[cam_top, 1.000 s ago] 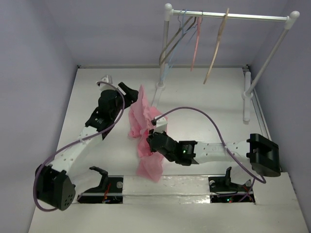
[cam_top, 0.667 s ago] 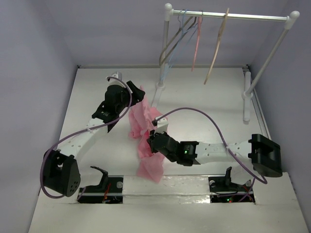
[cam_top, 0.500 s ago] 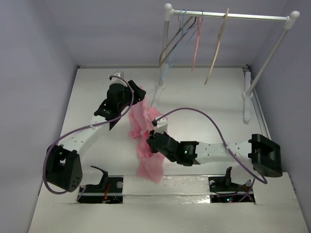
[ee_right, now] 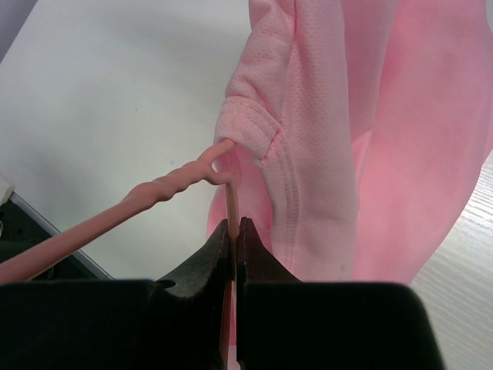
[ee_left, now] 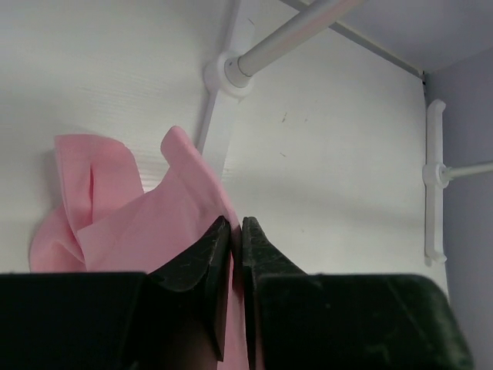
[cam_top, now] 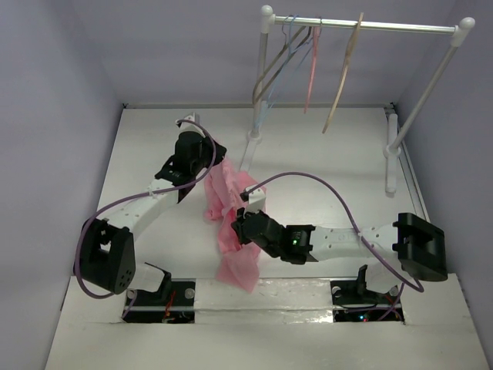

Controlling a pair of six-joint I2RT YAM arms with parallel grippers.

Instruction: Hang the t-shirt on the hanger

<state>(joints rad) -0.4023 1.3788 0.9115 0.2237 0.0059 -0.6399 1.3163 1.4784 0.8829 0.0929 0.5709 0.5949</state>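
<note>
Pinching tight, the left gripper (ee_left: 236,223) had its two black fingers closed on a fold of the soft, light pink fabric t-shirt (ee_left: 139,223), with pink cloth showing in the thin slit between them. And over on the other side, the right gripper (ee_right: 233,225) was clenched too, squeezing a slim straight bar of the thin salmon-pink clothes hanger (ee_right: 166,187). That hanger's wavy shoulder arm curved round and poked right into a hemmed opening of the shirt!

From above, the t-shirt (cam_top: 227,185) hung bunched up between the two arms. Its upper edge was lifted by the left gripper (cam_top: 218,146), its middle gathered at the right gripper (cam_top: 240,223), and its loose lower end trailed down to the near edge of the white table (cam_top: 323,169). Whether the opening around the hanger was a sleeve or the neck, I could not tell.

At the far side stood the white clothes rack (cam_top: 362,25), its foot just beside the raised cloth. On its rail hung a tan wooden hanger (cam_top: 344,69) and a cluster of blue and grey wire hangers (cam_top: 277,62), well apart from both grippers.
</note>
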